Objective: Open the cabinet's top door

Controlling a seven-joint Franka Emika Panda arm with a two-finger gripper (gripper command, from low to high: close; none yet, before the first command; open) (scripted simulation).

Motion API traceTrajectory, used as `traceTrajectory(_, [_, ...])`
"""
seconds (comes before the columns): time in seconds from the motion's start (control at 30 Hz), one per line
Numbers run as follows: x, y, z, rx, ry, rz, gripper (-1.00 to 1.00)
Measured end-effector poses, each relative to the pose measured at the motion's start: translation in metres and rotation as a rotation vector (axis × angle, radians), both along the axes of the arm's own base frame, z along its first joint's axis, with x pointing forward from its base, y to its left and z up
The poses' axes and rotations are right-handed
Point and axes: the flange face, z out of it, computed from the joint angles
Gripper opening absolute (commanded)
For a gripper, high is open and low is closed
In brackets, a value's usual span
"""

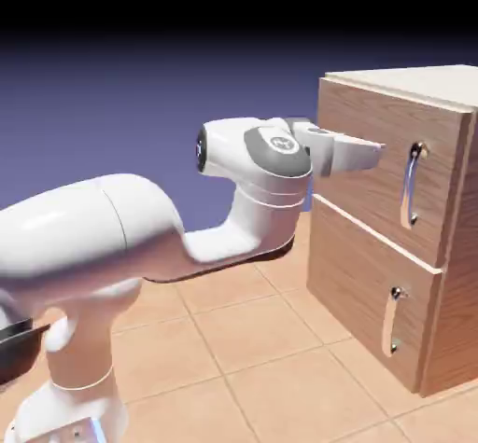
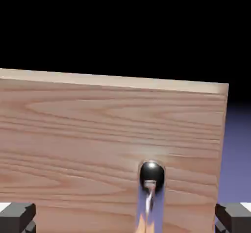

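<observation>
Top door (image 1: 369, 166) shut; its handle (image 2: 150, 202) sits between the widely parted, empty fingers (image 2: 125, 218) in the hand view, seemingly ahead of them. Approach looks well along; gripping and pulling the door open remain.

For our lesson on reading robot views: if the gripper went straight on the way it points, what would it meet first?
Probably the top door, near its handle, which sits between the open fingers' lines; the remaining depth is unclear.
</observation>
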Motion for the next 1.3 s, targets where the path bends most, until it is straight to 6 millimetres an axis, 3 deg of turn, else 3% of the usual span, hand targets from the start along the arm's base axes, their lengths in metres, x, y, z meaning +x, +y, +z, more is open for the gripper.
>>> traceTrajectory(0.33, [0.044,-0.013,-0.076,0.053,-0.060,0.008,1.00])
traceTrajectory(0.37, [0.044,-0.013,-0.076,0.053,-0.060,0.008,1.00])
traceTrajectory(0.5, [0.089,-0.012,-0.076,0.054,-0.060,0.008,1.00])
traceTrajectory(0.53, [0.094,-0.011,-0.076,0.053,-0.060,0.008,-1.00])
traceTrajectory(0.6, [0.094,-0.011,-0.076,0.053,-0.060,0.008,-1.00])
traceTrajectory(0.7, [0.074,-0.004,-0.077,0.046,-0.065,-0.045,-1.00])
traceTrajectory(0.83, [0.067,-0.001,-0.076,0.053,-0.061,-0.064,-1.00])
traceTrajectory(1.3, [-0.020,0.050,-0.076,0.043,-0.068,-0.318,-1.00])
